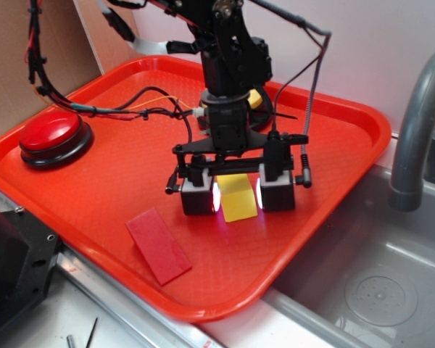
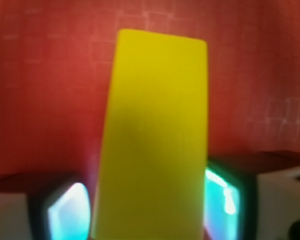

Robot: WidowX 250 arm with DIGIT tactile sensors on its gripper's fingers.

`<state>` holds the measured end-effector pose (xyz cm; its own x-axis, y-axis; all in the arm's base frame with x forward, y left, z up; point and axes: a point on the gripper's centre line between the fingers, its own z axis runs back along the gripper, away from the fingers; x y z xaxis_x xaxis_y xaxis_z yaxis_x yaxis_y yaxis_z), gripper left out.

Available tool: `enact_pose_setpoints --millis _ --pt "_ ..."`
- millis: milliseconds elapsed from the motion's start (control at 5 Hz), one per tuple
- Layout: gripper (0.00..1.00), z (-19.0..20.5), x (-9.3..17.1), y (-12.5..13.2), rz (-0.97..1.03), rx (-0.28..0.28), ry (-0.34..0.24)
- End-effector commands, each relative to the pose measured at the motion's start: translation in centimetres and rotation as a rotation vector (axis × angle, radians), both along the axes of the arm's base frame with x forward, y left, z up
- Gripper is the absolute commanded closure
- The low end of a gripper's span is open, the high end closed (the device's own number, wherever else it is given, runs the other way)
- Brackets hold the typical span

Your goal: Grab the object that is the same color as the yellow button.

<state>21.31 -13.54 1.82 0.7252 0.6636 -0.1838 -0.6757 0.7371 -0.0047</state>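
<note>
Far left on the red tray (image 1: 94,181): red button (image 1: 52,133), untouched. Near it, toward the front edge, a flat red block (image 1: 158,245), lying apart from everything else.

Centre: gripper (image 1: 238,194) lowered over the yellow cube (image 1: 238,196). Fingers set narrow, one pad (image 1: 199,194) on each side of the cube; wrist view shows the cube (image 2: 155,145) filling the gap, with slivers of space on both flanks. Contact not confirmed.

Yellow button (image 1: 255,98) mostly hidden behind the arm, far side.

Step judged: closing phase of the grasp. Next move calls for squeezing shut evenly, then lifting straight up.

Right of tray: sink (image 1: 377,290).
</note>
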Motion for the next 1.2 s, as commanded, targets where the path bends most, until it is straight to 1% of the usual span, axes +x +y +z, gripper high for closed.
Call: enact_pose_setpoints --millis 0,200,400,600,800,1000 --pt "1.0 4.6 -0.6 1.9 -0.135 0.044 -0.055" --pt "1.0 9.7 -1.2 4.2 -0.348 0.234 0.038" --pt "1.0 14.4 -1.1 4.8 -0.563 0.42 -0.118" --pt "1.0 16.5 -1.5 4.7 -0.605 0.43 -0.016" --pt "1.0 17.5 -2.1 5.3 -0.617 0.377 -0.159" --pt "1.0 17.0 -2.5 7.0 -0.578 0.317 -0.182"
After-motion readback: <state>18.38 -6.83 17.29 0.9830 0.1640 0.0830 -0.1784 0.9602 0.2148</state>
